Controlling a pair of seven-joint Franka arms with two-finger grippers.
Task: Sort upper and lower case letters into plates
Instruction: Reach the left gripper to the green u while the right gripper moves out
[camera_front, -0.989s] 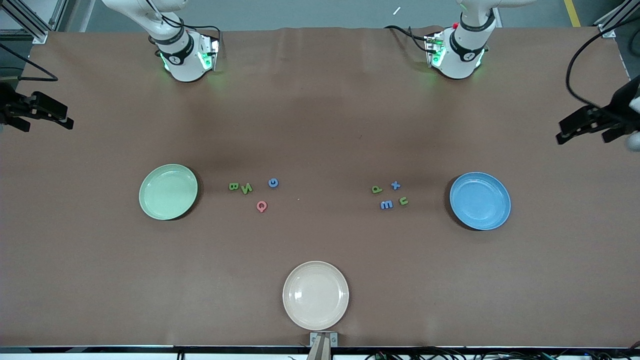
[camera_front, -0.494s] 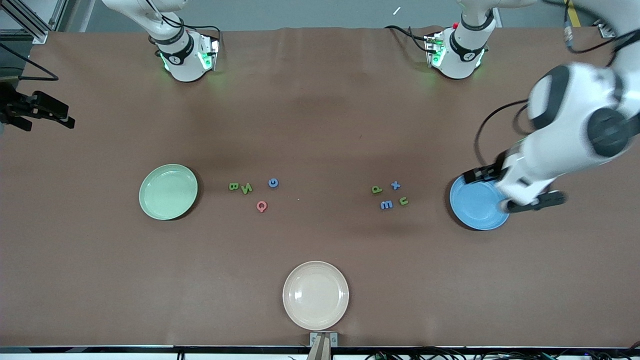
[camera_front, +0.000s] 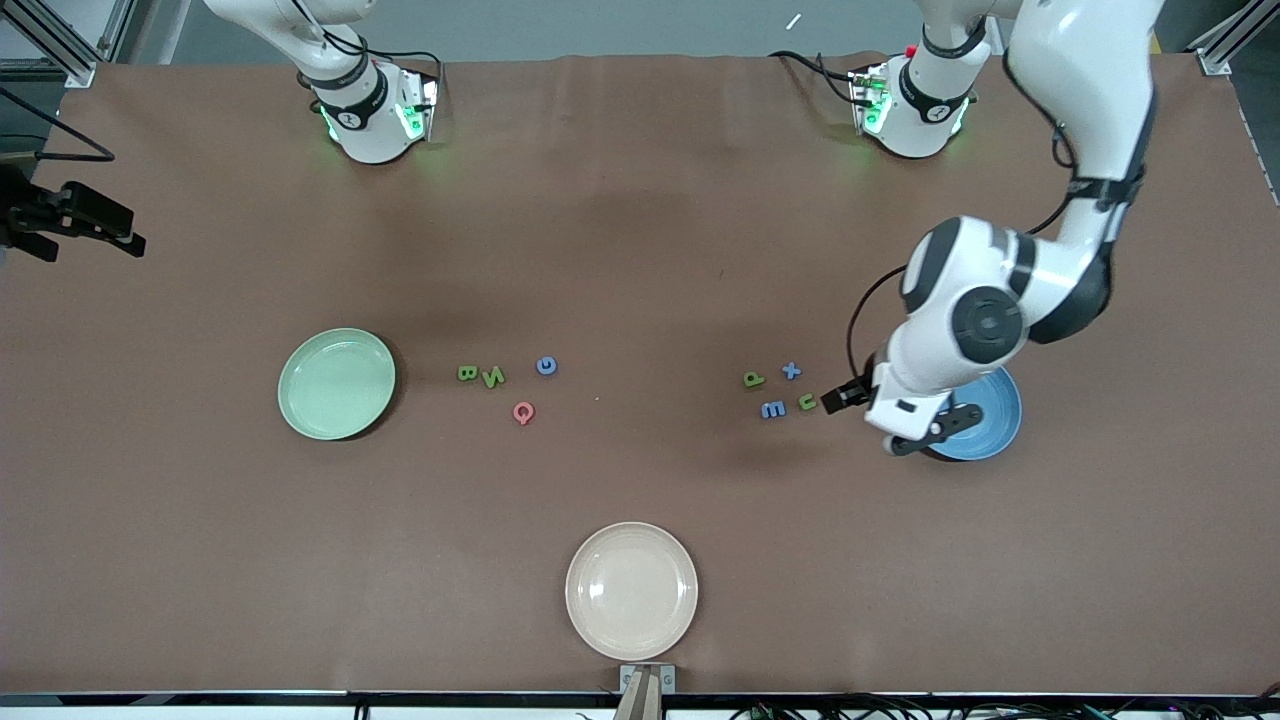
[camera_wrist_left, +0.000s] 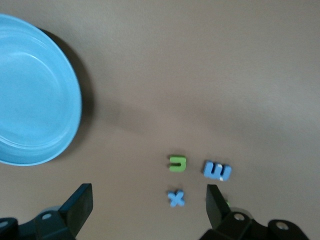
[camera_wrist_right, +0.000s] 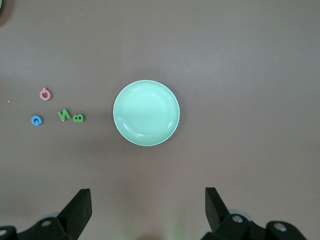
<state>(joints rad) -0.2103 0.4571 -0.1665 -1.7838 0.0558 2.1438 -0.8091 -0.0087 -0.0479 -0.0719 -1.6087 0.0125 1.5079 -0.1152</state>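
Spread wide and holding nothing, the jaws of the left gripper (camera_wrist_left: 149, 207) hang over the bare table between the blue plate (camera_front: 990, 432) and the small-letter cluster; in the front view the wrist covers much of that plate. The left wrist view shows the blue plate (camera_wrist_left: 35, 95) lying apart from a green u (camera_wrist_left: 177, 163), a blue m (camera_wrist_left: 217, 170) and a blue x (camera_wrist_left: 176, 199).

The right gripper (camera_wrist_right: 148, 206) likewise has its jaws spread and empty. It waits high over the right arm's end of the table, its dark fingertips (camera_front: 100, 225) showing at the edge of the front view. Its wrist view looks down on the mint green plate (camera_wrist_right: 146, 113).

Both task plates are empty. The mint green plate (camera_front: 337, 383) lies toward the right arm's end of the table and the blue plate toward the left arm's end. Between them lie two clusters of letters:
- Beside the mint green plate: a green B (camera_front: 466, 373), a green N (camera_front: 492, 377), a blue G (camera_front: 546, 366) and a pink Q (camera_front: 523, 412), the Q nearest the front camera.
- Beside the blue plate: a green p (camera_front: 753, 379), the blue x (camera_front: 791, 371), the blue m (camera_front: 773, 409) and the green u (camera_front: 806, 403), the u closest to the left gripper.

A cream plate (camera_front: 631, 590), also empty, lies nearest the front camera, midway along the table (camera_front: 640, 250).
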